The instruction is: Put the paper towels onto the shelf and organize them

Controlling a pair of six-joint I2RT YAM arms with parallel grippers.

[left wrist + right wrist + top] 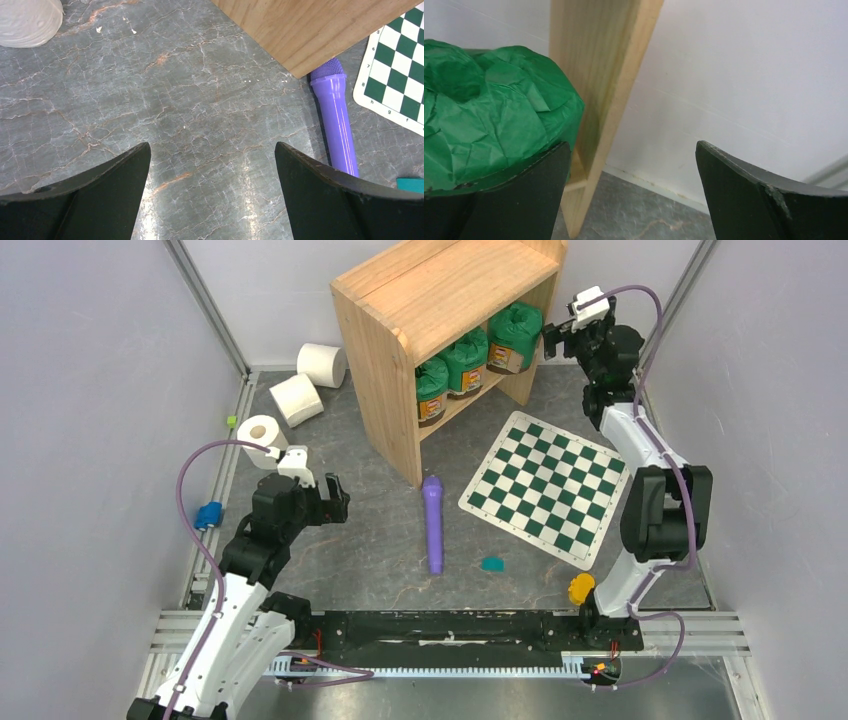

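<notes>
Near left, the left gripper (pixel 333 498) hangs wide open over the table (pixel 380 560). Farther back on the left, three paper towels (pixel 296 400) lie on the table, left of the shelf (pixel 440 290). Far right, the right gripper (pixel 552 340) gapes wide, empty, beside the shelf's right panel.

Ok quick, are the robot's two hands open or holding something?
Left gripper: open, holding nothing.
Right gripper: open, holding nothing, next to a green canister.
</notes>
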